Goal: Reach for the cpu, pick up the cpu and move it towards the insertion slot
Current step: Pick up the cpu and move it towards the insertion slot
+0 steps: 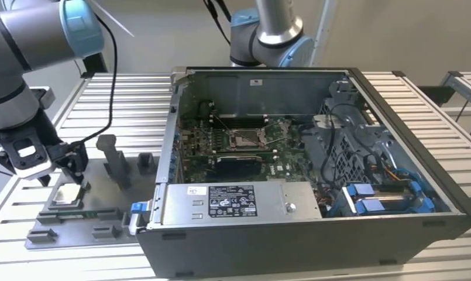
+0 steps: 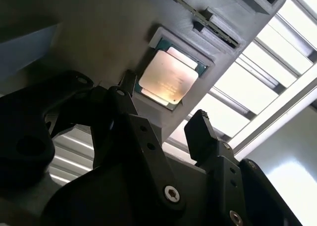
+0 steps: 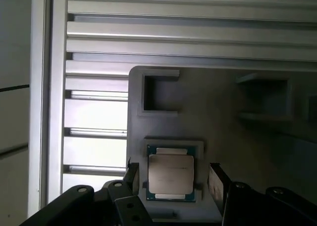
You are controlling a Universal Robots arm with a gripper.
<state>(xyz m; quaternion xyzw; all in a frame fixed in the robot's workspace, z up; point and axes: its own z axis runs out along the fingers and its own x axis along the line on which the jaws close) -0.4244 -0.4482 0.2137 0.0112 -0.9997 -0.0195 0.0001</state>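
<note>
A: What is seen at the exterior view's left?

B: The gripper [image 1: 61, 175] is seen there, held low over the grey fixture plate [image 1: 102, 202], which is laid on the slatted table [image 1: 126, 88]. The cpu [image 1: 66, 195] is found just beneath it, lying flat in a square recess of that plate, silvery top upward.

A: How are the fingers set?

B: They are spread wide. In the first wrist view the cpu [image 3: 171, 174] is flanked by the two black fingers [image 3: 216, 179], one at each side of the recess. The same is shown in the second wrist view, where the chip [image 2: 168, 77] is seen beyond the parted tips. Nothing is clamped, and no contact with the chip can be made out.

A: And further right?

B: The open computer case [image 1: 313, 234] is placed just beside the plate. Inside it, on the green motherboard [image 1: 196, 158], the insertion slot [image 1: 247, 137] is seen: a silver frame with a dark centre, well apart from the cpu. Blue plastic parts [image 1: 384, 202] are seen in the case at the exterior view's right.
</note>
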